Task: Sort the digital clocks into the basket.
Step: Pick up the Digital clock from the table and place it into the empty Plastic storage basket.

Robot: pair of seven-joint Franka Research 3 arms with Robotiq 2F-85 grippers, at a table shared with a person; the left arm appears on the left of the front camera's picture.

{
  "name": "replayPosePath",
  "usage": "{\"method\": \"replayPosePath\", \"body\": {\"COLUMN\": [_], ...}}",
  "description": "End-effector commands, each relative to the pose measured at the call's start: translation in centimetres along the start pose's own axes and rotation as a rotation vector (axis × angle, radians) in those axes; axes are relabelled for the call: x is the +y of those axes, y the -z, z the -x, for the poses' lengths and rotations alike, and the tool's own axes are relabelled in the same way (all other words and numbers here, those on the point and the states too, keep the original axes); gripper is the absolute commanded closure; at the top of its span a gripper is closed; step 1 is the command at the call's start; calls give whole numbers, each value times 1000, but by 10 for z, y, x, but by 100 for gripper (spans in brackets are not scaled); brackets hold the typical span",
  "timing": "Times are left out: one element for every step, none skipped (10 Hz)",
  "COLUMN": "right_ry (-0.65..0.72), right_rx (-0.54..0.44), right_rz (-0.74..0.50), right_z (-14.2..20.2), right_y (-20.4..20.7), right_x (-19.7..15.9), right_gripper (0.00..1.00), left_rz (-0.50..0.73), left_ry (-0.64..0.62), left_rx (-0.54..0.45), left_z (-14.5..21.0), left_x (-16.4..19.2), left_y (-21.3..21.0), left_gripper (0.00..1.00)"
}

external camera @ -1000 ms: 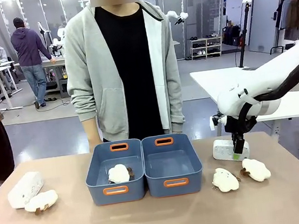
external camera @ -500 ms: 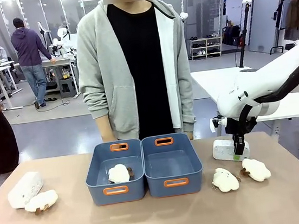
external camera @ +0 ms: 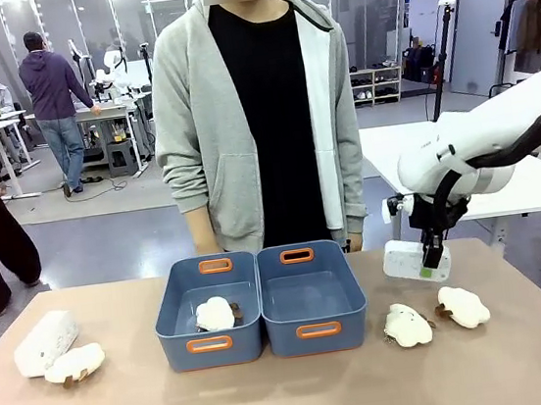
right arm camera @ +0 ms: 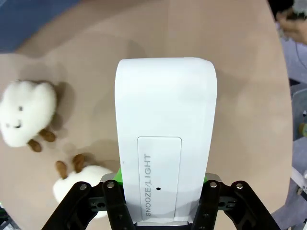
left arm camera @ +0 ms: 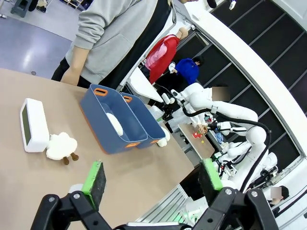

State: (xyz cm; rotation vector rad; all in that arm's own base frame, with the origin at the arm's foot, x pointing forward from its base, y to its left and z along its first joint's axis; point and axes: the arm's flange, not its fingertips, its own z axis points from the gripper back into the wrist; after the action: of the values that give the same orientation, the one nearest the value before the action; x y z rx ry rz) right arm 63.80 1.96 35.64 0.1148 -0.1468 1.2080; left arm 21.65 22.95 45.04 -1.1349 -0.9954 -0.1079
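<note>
One digital clock (external camera: pixel 402 261) hangs clear of the tabletop (external camera: pixel 275 399), clamped in your right claw (external camera: pixel 431 258), probably bound for the basket (external camera: pixel 287 337); left claw (left arm camera: pixel 151 178) gapes empty.

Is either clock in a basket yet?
No: the right gripper holds one clock beside the right tub, the other clock lies at the table's left end, and the left tub holds just a plush toy.

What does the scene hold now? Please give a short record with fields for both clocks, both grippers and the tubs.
right gripper: shut on first clock, to the right of right tub
left gripper: open, holds nothing
second clock: on the table at far left, beside left plush toy
left tub: holds middle plush toy
clocks in tubs: none seen
</note>
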Motion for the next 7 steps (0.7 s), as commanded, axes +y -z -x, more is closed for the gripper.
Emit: {"method": "replayPosePath", "body": {"right_ry": [-33,-29,-48,-63,-95,-145,-153], "right_rx": [-74,-100,-151,-184,-178,-171,-131], "right_rz": [-27,-42,-67,-76,-49,-24,23], "right_z": [14,18,18,9,-5,-17,-16], "right_y": [-49,-67,-79,-89,-96,-100,-102], "right_x": [32,47,58,71,88,115,148], "right_gripper": [62,62,62,62,62,62,62], "left_rz": [20,20,20,20,20,20,20], "left_ry": [19,19,19,19,19,19,19], "left_rx": [-18,-18,-18,-18,-18,-18,-18], "left_z": [-3,-3,-3,-3,-3,-3,-3], "left_x": [1,1,1,1,1,1,1], "left_y": [-1,-1,-1,-1,-1,-1,-1], "left_gripper": [0,0,0,0,0,0,0]}}
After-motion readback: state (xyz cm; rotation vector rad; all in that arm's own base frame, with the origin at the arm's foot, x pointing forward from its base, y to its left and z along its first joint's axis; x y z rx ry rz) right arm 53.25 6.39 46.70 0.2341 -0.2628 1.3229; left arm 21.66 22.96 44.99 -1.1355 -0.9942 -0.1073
